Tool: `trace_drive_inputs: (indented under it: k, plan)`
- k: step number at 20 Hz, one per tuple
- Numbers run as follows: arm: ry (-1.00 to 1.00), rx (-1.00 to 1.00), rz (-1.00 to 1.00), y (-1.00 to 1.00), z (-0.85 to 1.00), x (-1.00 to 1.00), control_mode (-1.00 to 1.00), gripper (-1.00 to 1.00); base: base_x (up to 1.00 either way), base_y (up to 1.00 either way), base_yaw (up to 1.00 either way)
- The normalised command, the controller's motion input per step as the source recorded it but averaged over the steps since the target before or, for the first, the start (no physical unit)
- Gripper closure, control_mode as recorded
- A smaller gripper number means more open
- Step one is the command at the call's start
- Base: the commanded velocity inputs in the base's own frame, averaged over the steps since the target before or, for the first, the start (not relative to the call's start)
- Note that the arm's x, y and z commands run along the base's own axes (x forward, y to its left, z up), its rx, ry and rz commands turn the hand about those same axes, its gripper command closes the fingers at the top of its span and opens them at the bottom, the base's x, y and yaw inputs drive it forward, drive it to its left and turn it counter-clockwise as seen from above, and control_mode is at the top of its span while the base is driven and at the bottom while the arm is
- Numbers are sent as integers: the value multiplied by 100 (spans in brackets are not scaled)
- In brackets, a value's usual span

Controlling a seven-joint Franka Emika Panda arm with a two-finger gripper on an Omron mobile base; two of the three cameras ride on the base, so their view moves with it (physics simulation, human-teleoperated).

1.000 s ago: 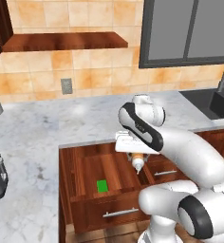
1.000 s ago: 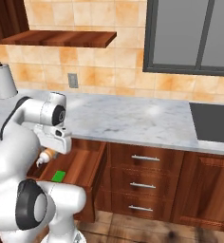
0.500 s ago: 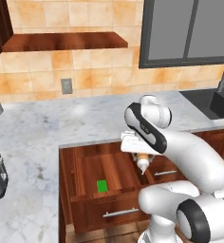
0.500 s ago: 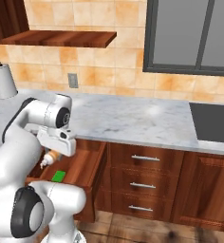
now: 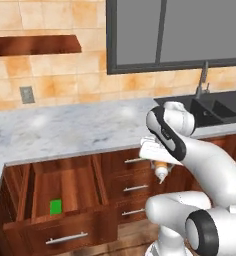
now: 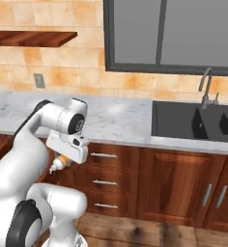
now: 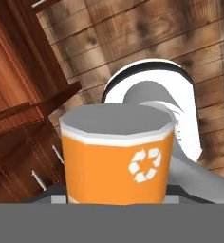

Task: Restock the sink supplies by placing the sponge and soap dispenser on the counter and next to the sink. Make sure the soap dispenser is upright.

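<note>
In front of the cabinet drawers, below the counter (image 5: 65,131) edge, your gripper (image 5: 160,167) has its jaws closed on the soap dispenser (image 5: 161,171), which hangs with its whitish pump end pointing down and slightly tilted. In the hand view the bottle's orange body (image 7: 117,156) sits close up, a white recycling mark on its side. To your left, the sponge (image 5: 55,207) lies flat in the open drawer (image 5: 60,192), well apart from the gripper. The sink (image 6: 198,120) is set into the counter far to the right, its faucet (image 6: 206,87) behind it.
</note>
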Motion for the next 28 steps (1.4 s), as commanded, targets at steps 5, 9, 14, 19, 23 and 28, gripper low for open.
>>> trace_drive_inputs:
  k: [5, 9, 14, 19, 23, 28]
  plan:
    - [0, 0, 0, 0, 0, 0, 100, 100, 57, -100, -4]
    - [0, 0, 0, 0, 0, 0, 100, 100, 83, -99, 0]
    - [0, 0, 0, 0, 0, 0, 100, 100, 53, -7, 0]
    - [0, 3, -1, 3, 2, 14, -100, 100, 32, 18, -1]
    - [0, 21, -3, 27, 13, 93, -100, 100, 0, 0, 0]
    - [0, 31, -14, 58, 18, 81, -100, 100, 0, 0, 0]
